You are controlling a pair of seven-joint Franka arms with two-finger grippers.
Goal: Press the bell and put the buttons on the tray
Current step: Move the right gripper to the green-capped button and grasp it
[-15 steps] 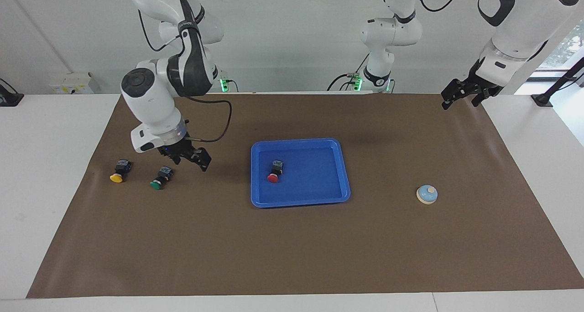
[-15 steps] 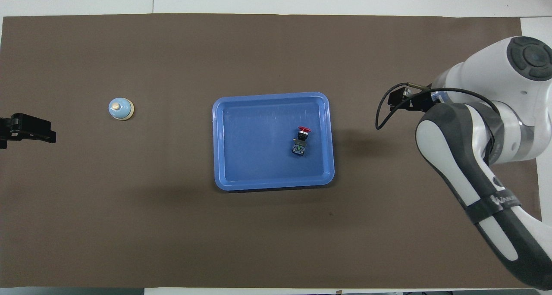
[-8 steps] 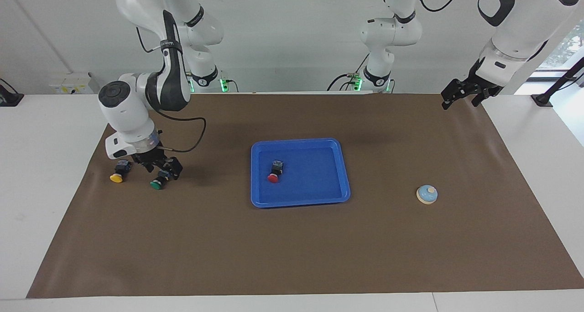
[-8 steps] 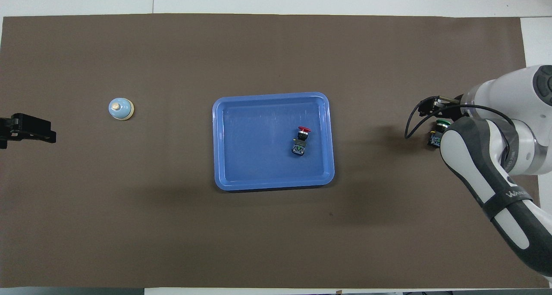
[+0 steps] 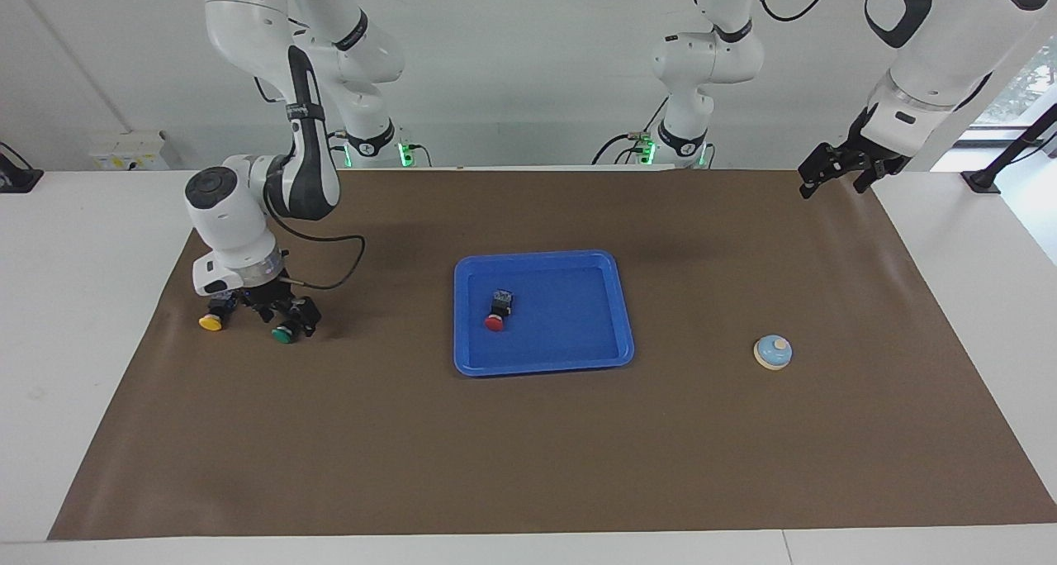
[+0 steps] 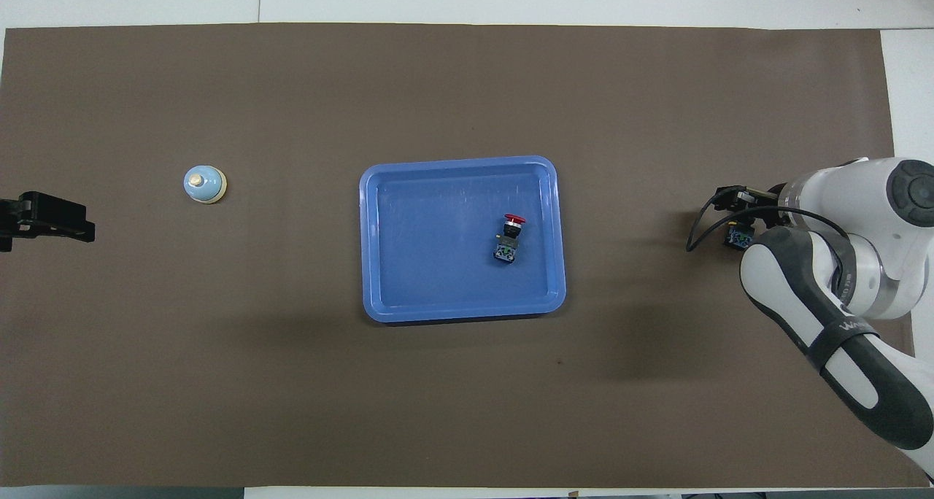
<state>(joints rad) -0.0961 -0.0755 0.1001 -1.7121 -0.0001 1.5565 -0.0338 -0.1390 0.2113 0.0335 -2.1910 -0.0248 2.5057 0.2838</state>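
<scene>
The blue tray [image 5: 611, 301] lies mid-table, also in the overhead view [image 6: 408, 265], with the red button [image 5: 495, 315] [image 6: 510, 236] on its side in it. The green button [image 5: 284, 332] and the yellow button [image 5: 211, 320] lie on the mat toward the right arm's end. My right gripper [image 5: 285, 315] is down at the mat, open, with a finger on each side of the green button's body. The right arm hides the yellow button in the overhead view. The bell [image 5: 773, 352] [image 6: 204, 184] stands toward the left arm's end. My left gripper [image 5: 834, 175] [image 6: 44, 220] waits open in the air.
A brown mat [image 5: 528, 449] covers the table, with white table edge [image 5: 82, 301] around it. The right arm's cable [image 5: 330, 280] hangs beside its wrist over the mat.
My right gripper moved from beside the green button toward the right arm's end and came down around that button. The left arm, tray, red button and bell have not moved.
</scene>
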